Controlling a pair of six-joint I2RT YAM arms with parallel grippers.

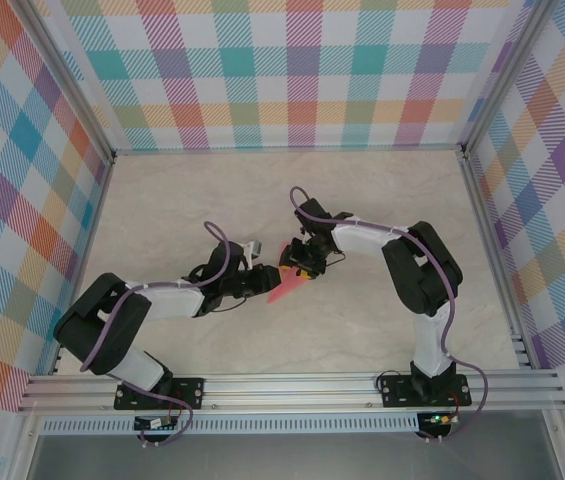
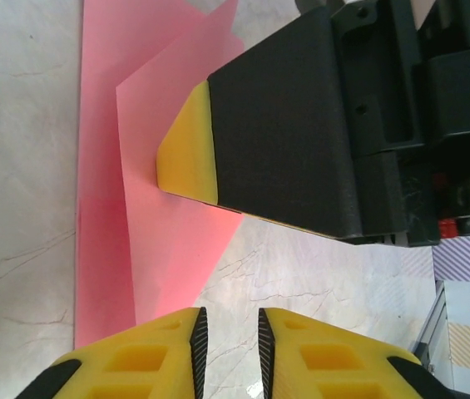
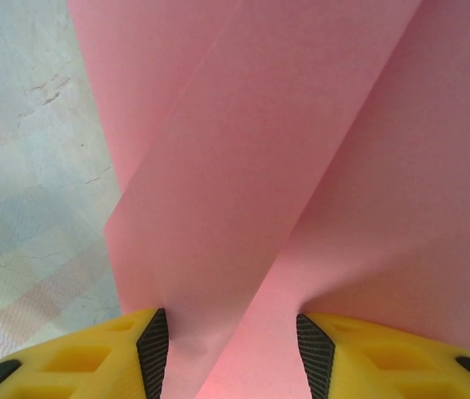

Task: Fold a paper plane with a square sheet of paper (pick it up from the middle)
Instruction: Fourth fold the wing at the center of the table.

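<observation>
The right gripper rests spread fingers on the folded pink sheet. Beside the sheet, the left gripper hovers, narrowly parted and empty.

The right claw and left claw crowd the folded paper mid-table; bare tabletop lies around.

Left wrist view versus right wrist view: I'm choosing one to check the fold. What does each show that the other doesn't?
Left wrist: the right tool's finger resting on the pink paper, the left tool with a narrow gap, a plaid wall. Right wrist: the right tool open astride the paper's diagonal layers, close up. Both: the paper and the marble-look table.
</observation>
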